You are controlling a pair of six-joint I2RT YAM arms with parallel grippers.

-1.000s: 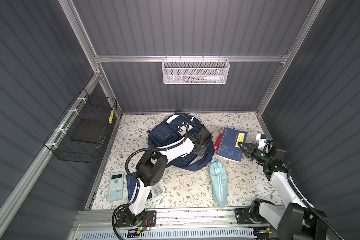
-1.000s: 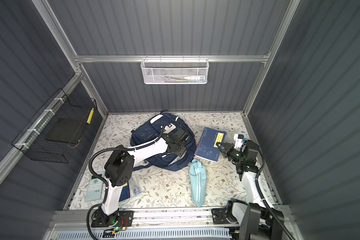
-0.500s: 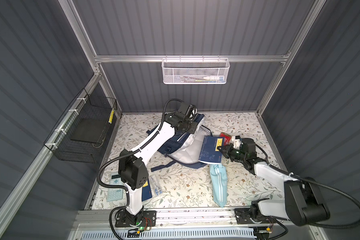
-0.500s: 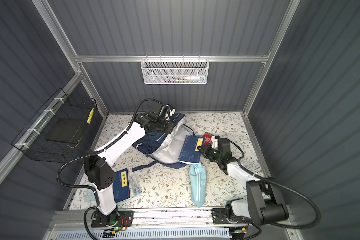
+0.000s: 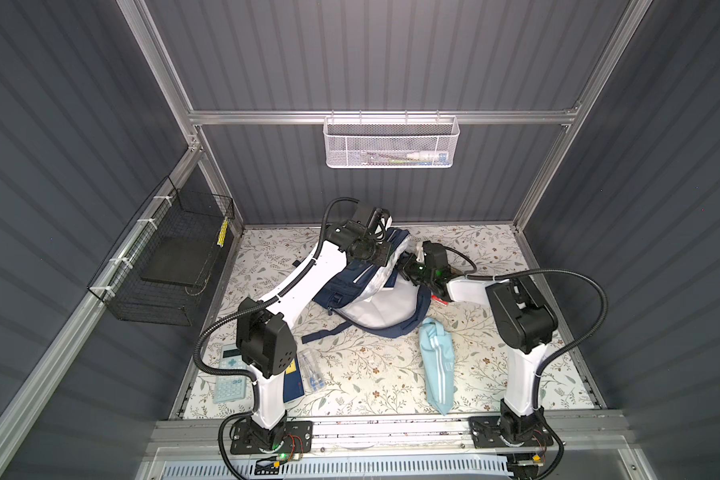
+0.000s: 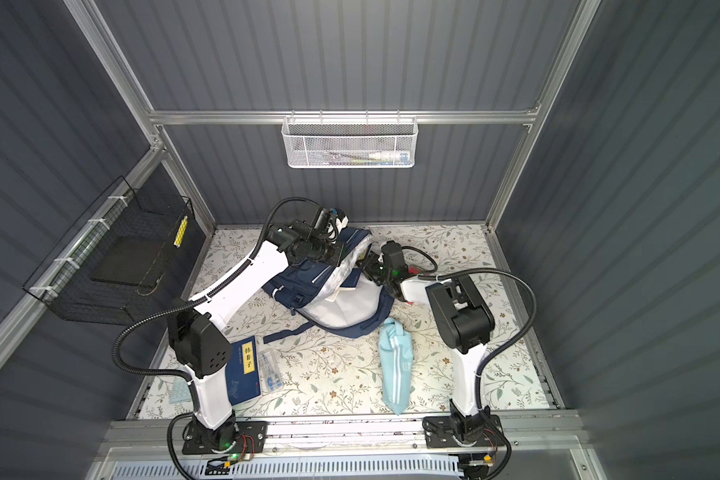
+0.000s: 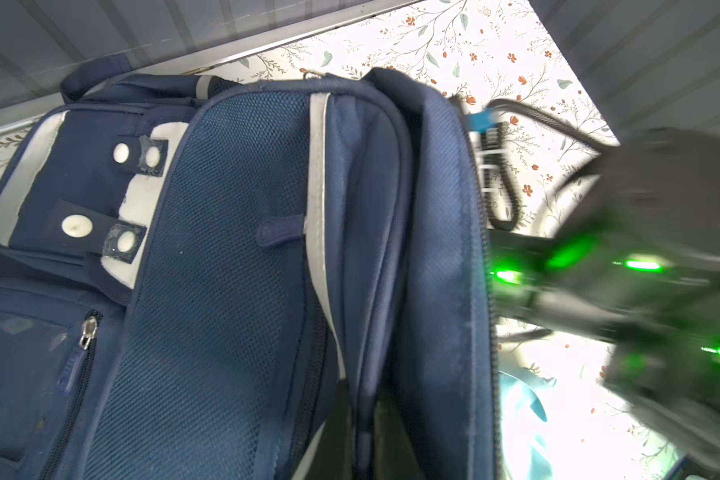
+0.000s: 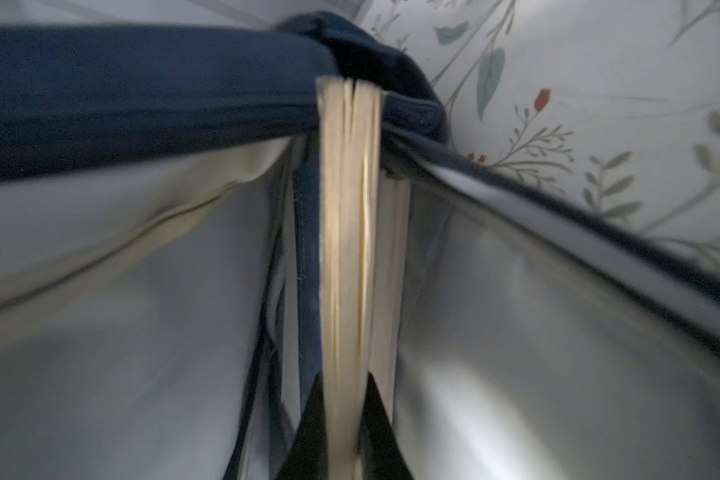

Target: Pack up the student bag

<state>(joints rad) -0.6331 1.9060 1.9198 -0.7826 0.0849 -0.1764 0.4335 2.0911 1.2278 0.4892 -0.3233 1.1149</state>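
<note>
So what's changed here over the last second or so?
The left gripper has raised the upper side of the student bag toward the back wall, opening it wide. The right gripper has carried the blue book, which it already held in the air to the right of the bag, into that opening and still grips it. The light-blue pouch, calculator and second book stayed put.

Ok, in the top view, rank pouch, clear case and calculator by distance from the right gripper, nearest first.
From the right gripper at the bag's mouth:
1. Pouch, right side, in front of the bag.
2. Clear case, left of centre, near the front.
3. Calculator, far left edge.
</note>
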